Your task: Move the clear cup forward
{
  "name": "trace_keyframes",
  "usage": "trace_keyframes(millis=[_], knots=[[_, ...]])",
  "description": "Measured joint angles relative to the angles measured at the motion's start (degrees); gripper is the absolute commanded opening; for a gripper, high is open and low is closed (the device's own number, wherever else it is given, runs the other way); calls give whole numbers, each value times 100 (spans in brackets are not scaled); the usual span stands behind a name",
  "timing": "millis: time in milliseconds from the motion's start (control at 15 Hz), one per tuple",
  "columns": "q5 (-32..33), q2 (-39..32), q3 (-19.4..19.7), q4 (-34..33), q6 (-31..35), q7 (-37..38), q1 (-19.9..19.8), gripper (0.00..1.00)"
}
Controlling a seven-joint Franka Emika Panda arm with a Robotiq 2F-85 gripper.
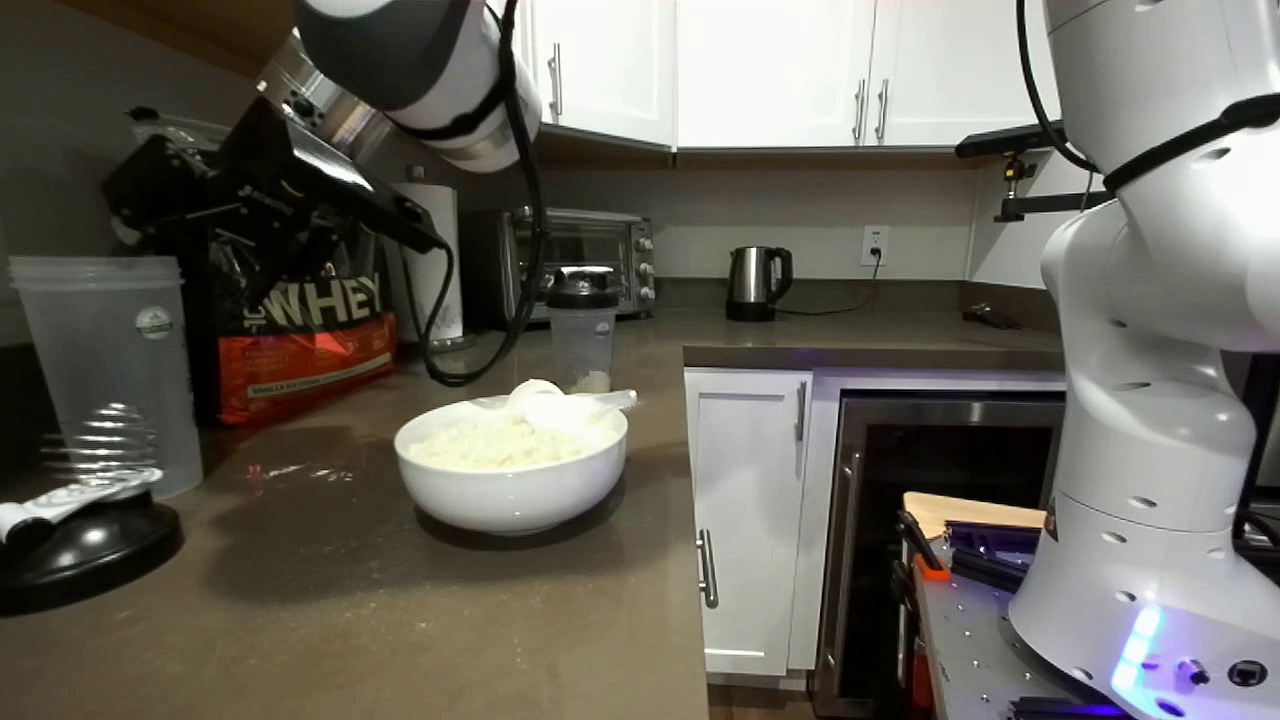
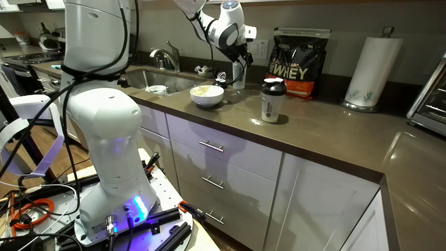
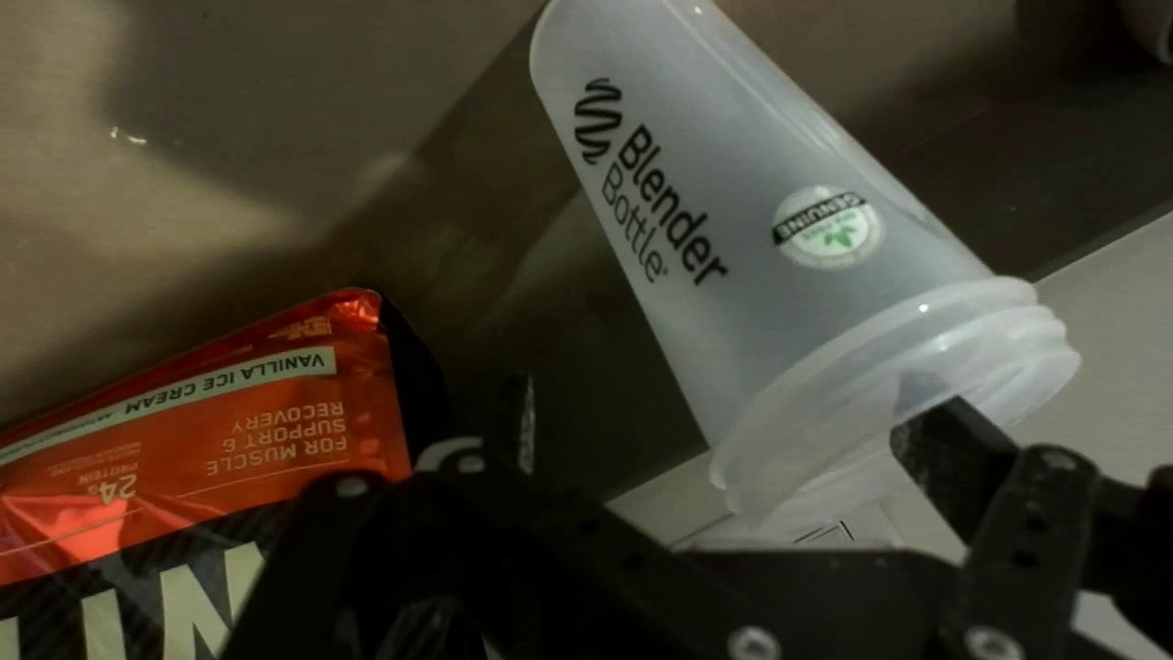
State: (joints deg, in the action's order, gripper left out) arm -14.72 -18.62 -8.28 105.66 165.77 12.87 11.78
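Where the clear cup [image 1: 110,350] is found: it is stood upright on the worktop [image 1: 450,640], close to the back edge and near the whey bag [image 2: 296,61].
Gripper [image 3: 719,417]: it is spread wide, the cup's rim being seen between its fingers in the wrist view; whether the rim is touched cannot be told.
Black lid [image 1: 100,557] and wire ball [image 2: 221,75]: they are seen just beside the cup, on the side away from the whey bag.
White bowl [image 1: 510,502]: it is set near the front edge and is filled with pale contents.
Black-lidded shaker [image 2: 273,104]: it is stood between the bowl and the inner corner.
Paper towel roll [image 2: 374,69]: it is placed near the back edge.
Kettle [image 1: 752,285]: it is seen beyond the inner corner.
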Motion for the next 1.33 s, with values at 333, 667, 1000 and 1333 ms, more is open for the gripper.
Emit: trace_keyframes(millis=[333,667,1000,1333], knots=[[337,-86,329,-59,0,347,304,67],[449,-87,613,-113,0,510,556,42],[509,-64,872,-120,0,598,772,4],[512,-16,1138,-63,0,669,934,3]])
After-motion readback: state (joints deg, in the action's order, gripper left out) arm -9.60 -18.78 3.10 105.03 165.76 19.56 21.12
